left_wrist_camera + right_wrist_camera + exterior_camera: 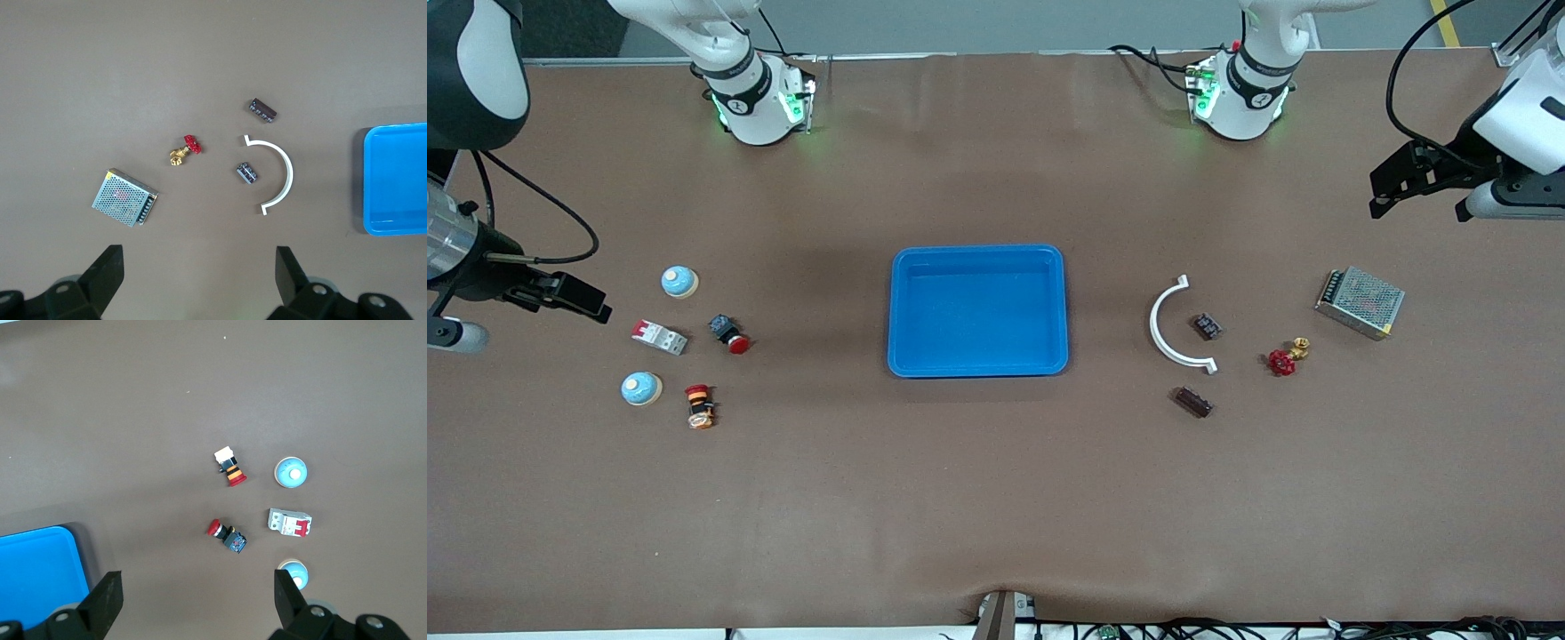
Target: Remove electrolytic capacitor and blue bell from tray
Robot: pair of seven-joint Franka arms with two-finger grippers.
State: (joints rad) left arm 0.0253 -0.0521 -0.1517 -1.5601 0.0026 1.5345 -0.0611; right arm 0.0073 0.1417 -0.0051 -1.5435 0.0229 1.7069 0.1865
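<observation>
- Right gripper [596, 304], jaws wide and empty, hangs at mid-height by the frame's edge, close to the upper bell [679, 282] and the lower bell [641, 388]. Both bells sit dome-up.
- Mid-frame, the tray [978, 252] holds nothing.
- Toward the left arm's end, the small capacitor [1208, 326] and the long capacitor [1193, 402] lie flat on the table, their long axes diagonal.
- Left gripper [1383, 191], wide and empty, hangs in the upper corner and is probably the nearer arm to them.

Brown bench [978, 498] — blue tray [978, 366] at centre, two blue bells [679, 282] toward the right arm's end, two capacitors [1193, 401] toward the left's.
</observation>
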